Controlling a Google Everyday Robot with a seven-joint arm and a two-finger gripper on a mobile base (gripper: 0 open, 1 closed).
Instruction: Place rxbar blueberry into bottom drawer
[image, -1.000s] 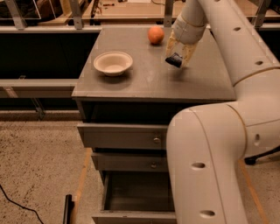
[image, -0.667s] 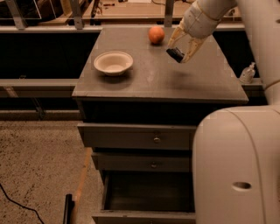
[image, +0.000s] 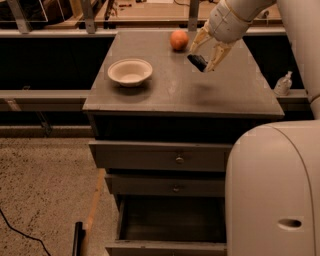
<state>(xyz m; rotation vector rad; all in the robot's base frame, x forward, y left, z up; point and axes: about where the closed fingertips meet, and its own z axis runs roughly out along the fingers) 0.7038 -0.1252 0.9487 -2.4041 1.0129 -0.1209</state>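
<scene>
My gripper (image: 206, 54) hangs above the right half of the grey cabinet top (image: 170, 92), just right of the orange fruit (image: 179, 40). It is shut on the rxbar blueberry (image: 197, 62), a small dark navy bar held between the pale fingers (image: 218, 56) and lifted clear of the surface. The bottom drawer (image: 172, 224) stands pulled open at the foot of the cabinet, its dark interior showing. The robot's white body hides the drawer's right part.
A cream bowl (image: 130, 72) sits on the left of the cabinet top. Two upper drawers with small knobs (image: 179, 159) are above, the top one partly open and the other closed. A small bottle (image: 283, 84) stands on the ledge at the right. A dark cable and a black bar lie on the floor at the left.
The gripper has risen with the bar in it and shifted a little toward the back of the top. The arm has moved aside, so the white body now covers less of the cabinet.
</scene>
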